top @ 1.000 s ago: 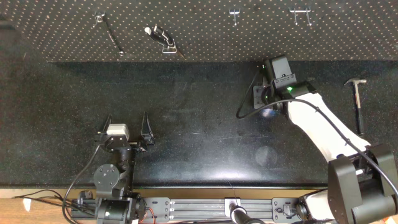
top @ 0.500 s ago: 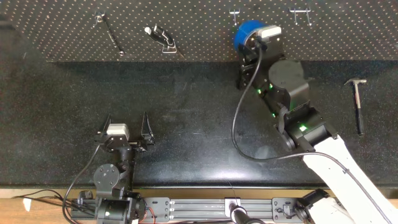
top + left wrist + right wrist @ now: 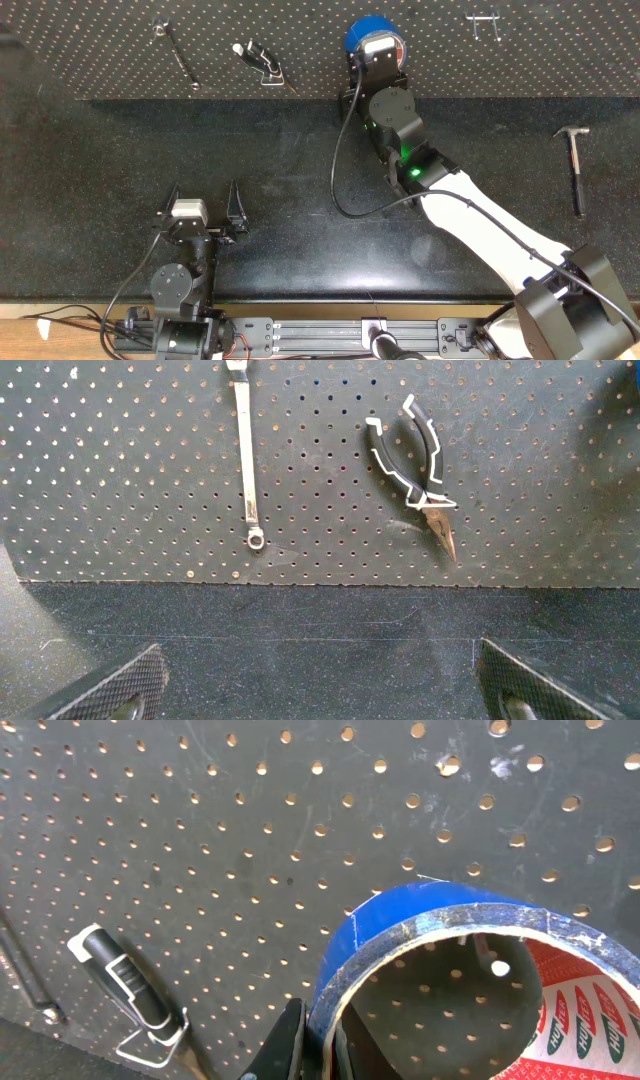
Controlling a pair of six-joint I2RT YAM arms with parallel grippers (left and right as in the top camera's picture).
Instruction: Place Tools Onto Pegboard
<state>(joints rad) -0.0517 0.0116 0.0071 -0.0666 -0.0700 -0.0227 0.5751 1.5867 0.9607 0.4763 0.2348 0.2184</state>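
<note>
Top view and both wrist views. A black perforated pegboard [image 3: 100, 50] stands along the far edge of a dark, speckled worktop [image 3: 300, 220], whose surface carries faint scratches and pale smudges. A pale wooden edge [image 3: 40, 312] borders the near side of the worktop, and a slotted metal rail [image 3: 370, 330] runs between the two arm bases.

The right gripper [image 3: 375, 48] is raised at the pegboard. Its jaws are nearly closed, pinching the wall of a blue tape roll [image 3: 430, 925], with one finger [image 3: 288, 1042] on the outside of the roll and the other inside its cardboard core. The roll lies close against the board face, to the right of the pliers [image 3: 412, 460]; whether it rests on a peg cannot be told. A black cable [image 3: 345, 170] loops from the right arm over the worktop.

A combination wrench [image 3: 245, 455] hangs on the pegboard at the left, and the black-handled pliers hang just beside it, nose downward. A bare double hook [image 3: 483, 25] is mounted farther right. A hammer [image 3: 575, 165] lies on the worktop near the right side, its head toward the board, well apart from the arm.

The left gripper [image 3: 205, 192] is held well above the worktop near its base, jaws spread wide and holding nothing.
</note>
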